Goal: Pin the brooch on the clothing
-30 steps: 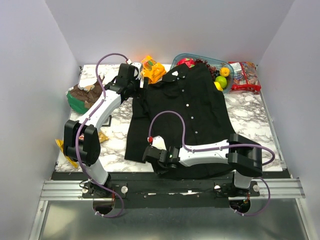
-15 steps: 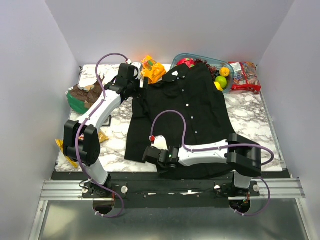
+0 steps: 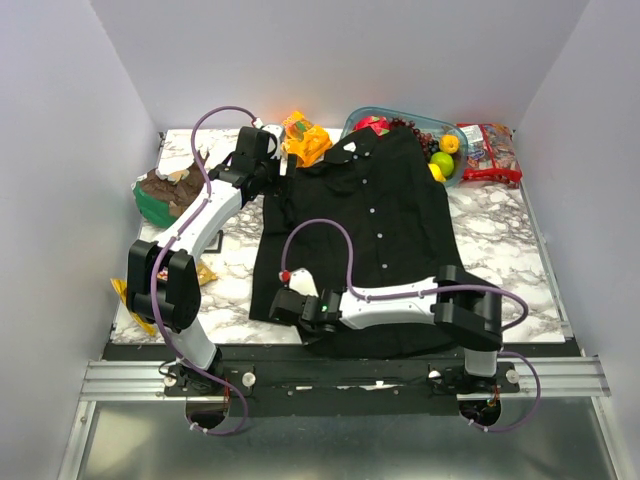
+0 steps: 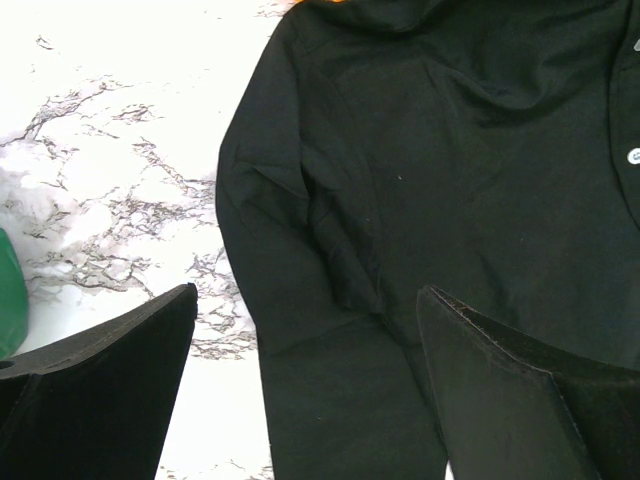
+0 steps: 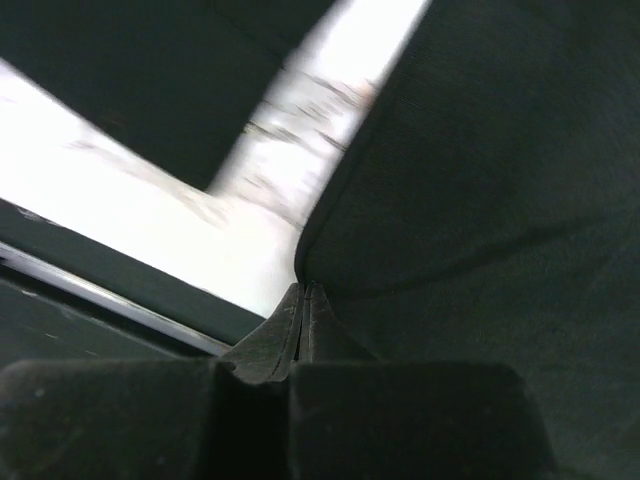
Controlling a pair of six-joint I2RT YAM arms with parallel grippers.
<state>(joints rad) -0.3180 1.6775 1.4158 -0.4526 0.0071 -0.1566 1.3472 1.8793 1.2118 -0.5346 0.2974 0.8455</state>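
Observation:
The clothing [image 3: 370,220], a black button-up shirt, lies spread on the marble table [image 3: 500,250], collar at the far end. My right gripper [image 3: 279,305] is low at the shirt's near left hem. In the right wrist view the right gripper [image 5: 305,290] is shut, its tips meeting right at the cloth's edge [image 5: 330,220], which curls up from them. My left gripper [image 3: 268,182] hovers open over the shirt's far left sleeve. In its wrist view the left gripper [image 4: 305,385] has only black cloth [image 4: 420,170] and marble between its fingers. The brooch is out of view.
A green block with brown stuff on it [image 3: 160,195] sits at the far left. An orange packet [image 3: 305,138], a clear bin of fruit [image 3: 425,135] and a red packet [image 3: 490,152] line the back edge. A yellow scrap [image 3: 122,292] lies by the left arm's base.
My right gripper slid left along the shirt's near hem and its jaws closed. The left arm has not moved.

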